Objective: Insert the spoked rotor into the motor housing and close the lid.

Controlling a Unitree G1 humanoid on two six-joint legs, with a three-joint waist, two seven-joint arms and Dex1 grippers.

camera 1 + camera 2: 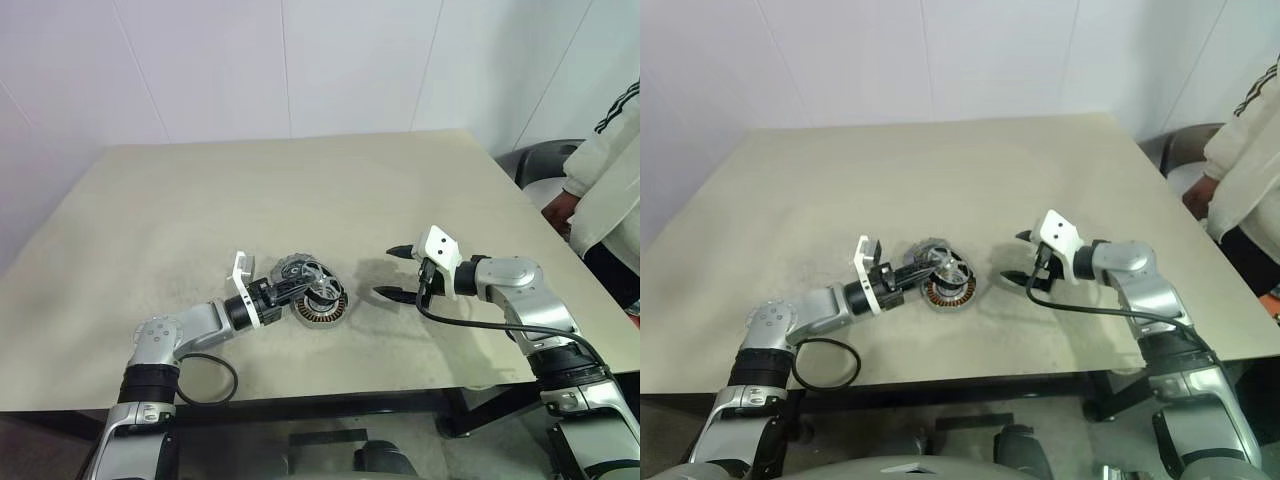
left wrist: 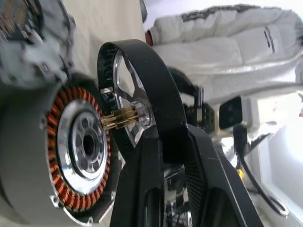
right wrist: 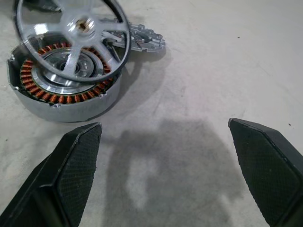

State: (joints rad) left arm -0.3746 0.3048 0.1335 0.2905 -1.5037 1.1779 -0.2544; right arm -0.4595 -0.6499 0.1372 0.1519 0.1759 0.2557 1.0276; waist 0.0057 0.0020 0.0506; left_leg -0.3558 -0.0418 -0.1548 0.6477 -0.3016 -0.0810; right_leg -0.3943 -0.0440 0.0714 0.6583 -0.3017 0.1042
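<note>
One slip threatens: left fingers clamp the spoked rotor tilted over the motor housing (shaft off-centre), so it may jam; right fingers gape empty.

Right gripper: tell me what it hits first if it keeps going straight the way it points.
Probably the motor housing. The open right gripper points at it across bare table, with the spoked rotor held over it by the left gripper. Its downward tilt could bring the fingertips to the tabletop first.

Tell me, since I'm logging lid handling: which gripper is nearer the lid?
Left. The left gripper holds the spoked rotor over the motor housing beside the lid; the right gripper hovers open, farther off.
</note>
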